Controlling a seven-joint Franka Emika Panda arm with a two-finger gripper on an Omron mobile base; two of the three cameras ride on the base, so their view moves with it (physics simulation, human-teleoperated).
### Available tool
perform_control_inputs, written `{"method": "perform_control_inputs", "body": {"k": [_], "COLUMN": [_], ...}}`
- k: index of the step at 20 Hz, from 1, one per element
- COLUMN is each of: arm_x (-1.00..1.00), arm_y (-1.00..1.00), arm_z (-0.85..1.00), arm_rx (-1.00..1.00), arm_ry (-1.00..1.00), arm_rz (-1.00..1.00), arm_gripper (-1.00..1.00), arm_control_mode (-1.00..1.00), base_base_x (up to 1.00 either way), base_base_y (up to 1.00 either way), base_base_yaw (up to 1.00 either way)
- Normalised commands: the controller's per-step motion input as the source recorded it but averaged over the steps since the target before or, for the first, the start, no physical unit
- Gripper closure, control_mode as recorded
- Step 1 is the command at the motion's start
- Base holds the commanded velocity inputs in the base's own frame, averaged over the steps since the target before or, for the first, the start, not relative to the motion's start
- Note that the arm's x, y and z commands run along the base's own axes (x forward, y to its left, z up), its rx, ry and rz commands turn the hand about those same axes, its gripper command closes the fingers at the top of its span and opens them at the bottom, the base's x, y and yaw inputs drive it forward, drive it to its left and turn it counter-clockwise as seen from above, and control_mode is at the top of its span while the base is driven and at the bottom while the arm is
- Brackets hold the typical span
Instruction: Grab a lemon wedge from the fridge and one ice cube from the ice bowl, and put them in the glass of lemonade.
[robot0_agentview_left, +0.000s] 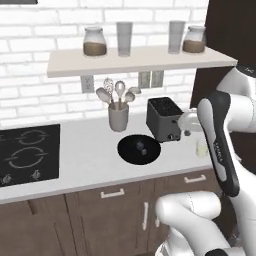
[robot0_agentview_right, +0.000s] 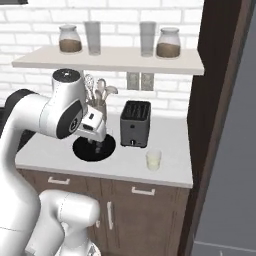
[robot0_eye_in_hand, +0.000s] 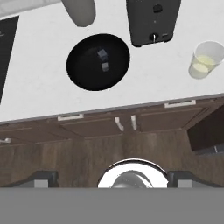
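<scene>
The ice bowl (robot0_agentview_left: 131, 155) (robot0_agentview_right: 82, 150) (robot0_eye_in_hand: 83, 74) is wide, black and shallow, on the white counter left of the toaster. Two small greyish ice cubes (robot0_eye_in_hand: 102, 54) (robot0_agentview_left: 140, 146) lie near its middle. The glass of lemonade (robot0_agentview_right: 153, 160) (robot0_eye_in_hand: 204, 59) (robot0_agentview_left: 201, 148) stands upright near the counter's front, right of the toaster. My gripper (robot0_agentview_right: 95, 145) (robot0_eye_in_hand: 113, 178) hangs open and empty, well above the counter's front edge, pointing down, its fingertips (robot0_eye_in_hand: 43, 178) wide apart. The lemon wedge is out of view. Past the brown panel stands a flat grey face (robot0_agentview_right: 230, 190); I cannot tell whether it is the fridge.
A dark toaster (robot0_agentview_left: 164, 120) (robot0_agentview_right: 135, 122) (robot0_eye_in_hand: 153, 19) stands behind the bowl and glass. A grey utensil holder (robot0_agentview_left: 118, 118) is at the back, a black stove top (robot0_agentview_left: 27, 155) at the left. A shelf (robot0_agentview_left: 135, 62) with jars and glasses hangs overhead. A dark brown panel (robot0_agentview_right: 220, 100) bounds the right.
</scene>
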Motion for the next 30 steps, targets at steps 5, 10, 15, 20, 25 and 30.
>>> {"method": "perform_control_inputs", "body": {"k": [5,10,15,20,25,30], "arm_x": [0.00,0.00,0.00,0.17,0.28,0.63], "arm_y": [0.00,0.00,0.00,0.00,0.00,0.01], "arm_z": [0.00,0.00,0.00,-0.93,-0.91,-0.31], "arm_rx": [0.00,0.00,0.00,0.00,0.01,0.00], "arm_ry": [0.00,0.00,0.00,0.26,0.20,0.01], "arm_rz": [0.00,0.00,0.00,0.00,0.00,0.02], "arm_gripper": [-1.00,-1.00,-1.00,-1.00,-1.00,-1.00], "arm_control_mode": [1.00,1.00,1.00,-1.00,-1.00,-1.00], "base_base_x": [0.74,0.80,0.46,0.00,0.00,0.00], "base_base_y": [0.35,-0.16,-0.01,0.00,0.00,0.00], "base_base_yaw": [-0.01,0.03,0.01,0.00,0.00,0.00]}}
